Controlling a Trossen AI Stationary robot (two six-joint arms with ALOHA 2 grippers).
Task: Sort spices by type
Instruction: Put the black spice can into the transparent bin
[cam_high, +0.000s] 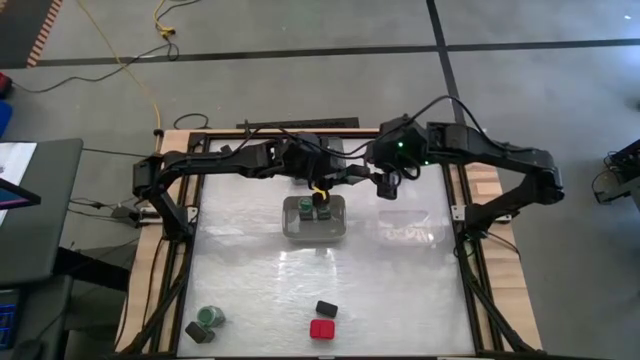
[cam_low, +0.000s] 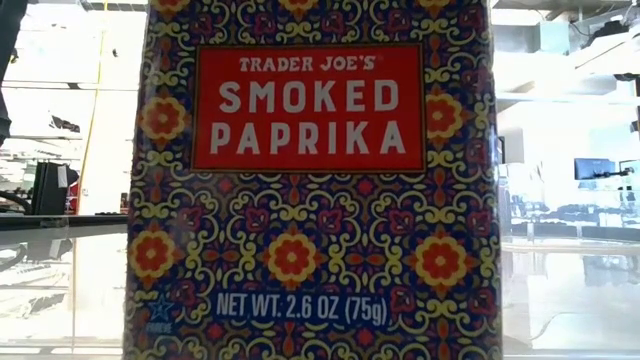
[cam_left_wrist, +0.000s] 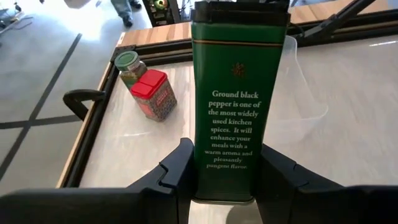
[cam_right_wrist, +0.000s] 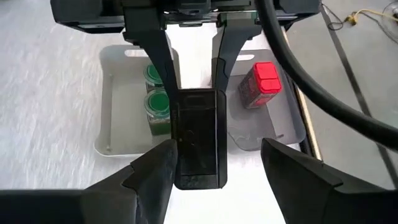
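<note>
"Two green-lidded jars (cam_right_wrist: 159, 102) stand in the grey bin (cam_right_wrist: 109, 93). Where's the pepper tin (cam_left_wrist: 239, 74)?"

"Clamped upright in the left gripper (cam_left_wrist: 227, 152), well above that bin's rim, near the tabletop's (cam_high: 400, 290) back edge."

"And the right gripper (cam_high: 388, 187)?"

"Beside it, fingers apart, holding nothing."

"From table height?"

"A paprika tin (cam_low: 310, 200) fills that view, top and bottom cut off, hiding both arms."

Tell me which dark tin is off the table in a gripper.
The black pepper tin, clamped in the left gripper; the other dark tins lie on the table.
</note>
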